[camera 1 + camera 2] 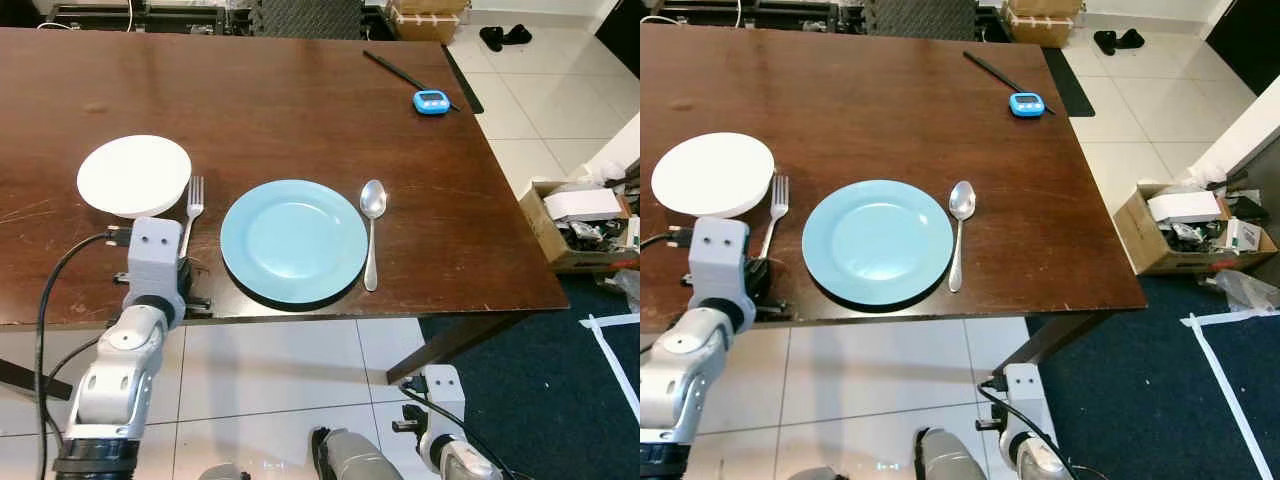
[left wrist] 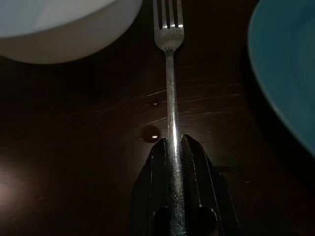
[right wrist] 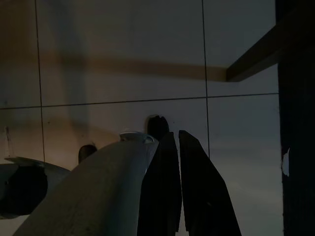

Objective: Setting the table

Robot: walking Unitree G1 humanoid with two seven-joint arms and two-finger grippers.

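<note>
While the left gripper point(image 2: 173, 147) clamps the handle of the slim silver metal fork point(image 1: 192, 212) lying just left of the round glossy light-blue plate point(image 1: 294, 241), the polished steel spoon point(image 1: 372, 230) lies right of it and the matte white bowl point(image 1: 134, 175) beyond the fork, so the setting appears nearly complete pending release; the right gripper point(image 3: 178, 147) hangs idle below, its fingers almost together, empty.

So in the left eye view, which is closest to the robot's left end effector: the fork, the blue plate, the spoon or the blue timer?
1. Fork, gripped by the left end effector.
2. Blue plate, beside it.
3. Spoon, beyond the plate.
4. Blue timer, far corner.
</note>
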